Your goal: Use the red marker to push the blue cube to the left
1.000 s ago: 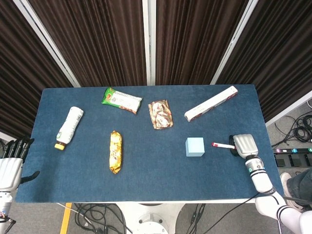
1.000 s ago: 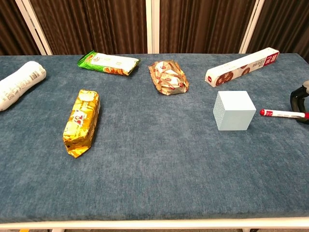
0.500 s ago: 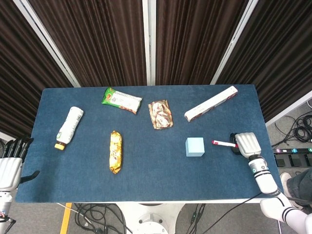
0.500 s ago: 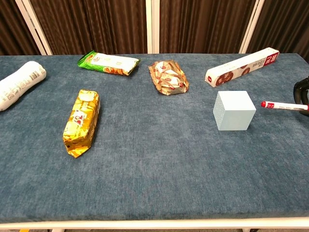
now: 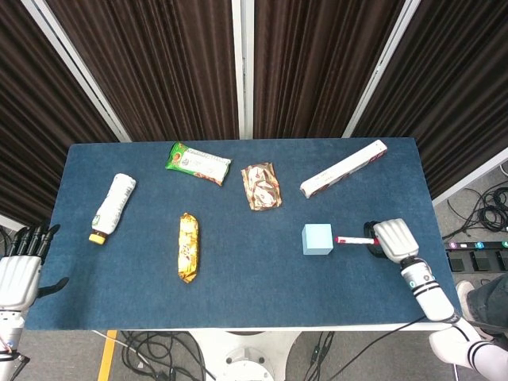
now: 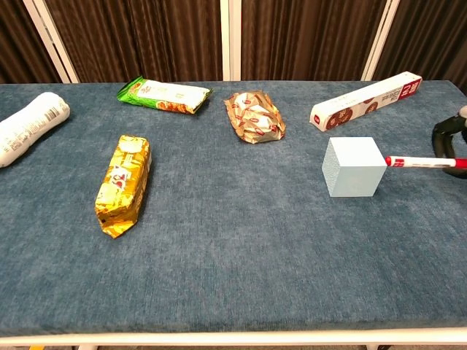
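Note:
The light blue cube (image 5: 317,239) (image 6: 354,166) sits on the blue table, right of centre. My right hand (image 5: 393,238) (image 6: 450,138) grips the red marker (image 5: 352,240) (image 6: 427,162) and holds it level, pointing left. Its red tip is at the cube's right face, touching it or a hair away. My left hand (image 5: 17,271) hangs off the table's left edge with its fingers apart and nothing in it; the chest view does not show it.
On the table (image 5: 238,302) lie a gold snack bar (image 5: 187,247), a white bottle (image 5: 113,206), a green packet (image 5: 198,163), a brown wrapper (image 5: 260,186) and a long white box (image 5: 344,168). Bare cloth lies left of the cube.
My right hand has carried the marker left, closing the gap between its tip and the cube's right face. The cube has not moved.

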Tool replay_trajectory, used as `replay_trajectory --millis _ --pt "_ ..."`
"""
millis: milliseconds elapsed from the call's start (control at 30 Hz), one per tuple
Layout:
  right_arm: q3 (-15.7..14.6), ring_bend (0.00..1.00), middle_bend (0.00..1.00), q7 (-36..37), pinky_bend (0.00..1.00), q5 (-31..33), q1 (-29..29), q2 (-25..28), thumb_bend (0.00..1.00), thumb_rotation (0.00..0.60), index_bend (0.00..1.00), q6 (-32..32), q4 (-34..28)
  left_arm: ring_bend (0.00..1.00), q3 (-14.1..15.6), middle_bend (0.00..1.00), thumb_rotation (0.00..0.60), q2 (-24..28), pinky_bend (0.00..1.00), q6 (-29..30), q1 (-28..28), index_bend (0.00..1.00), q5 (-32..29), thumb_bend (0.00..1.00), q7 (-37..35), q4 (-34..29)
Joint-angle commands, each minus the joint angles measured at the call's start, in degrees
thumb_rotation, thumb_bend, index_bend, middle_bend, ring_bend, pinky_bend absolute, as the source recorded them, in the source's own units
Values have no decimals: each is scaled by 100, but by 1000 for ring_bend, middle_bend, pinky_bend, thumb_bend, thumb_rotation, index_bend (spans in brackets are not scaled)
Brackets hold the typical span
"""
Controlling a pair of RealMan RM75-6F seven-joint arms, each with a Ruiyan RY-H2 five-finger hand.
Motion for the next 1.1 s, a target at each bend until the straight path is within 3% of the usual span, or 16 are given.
replay_trajectory --millis 33,467,1100 --pt "35 736 624 -238 835 58 56 -68 317 600 696 -75 -156 44 -4 106 600 25 71 9 7 112 -9 0 -36 -2" --pt "300 736 630 -1058 835 337 242 -196 317 600 699 -135 -860 44 -4 106 600 20 71 -37 24 112 -79 0 -279 174" --pt "171 736 641 -1198 835 473 145 -59 319 600 659 -250 -615 44 20 106 600 30 71 -42 28 112 -49 0 -445 209"
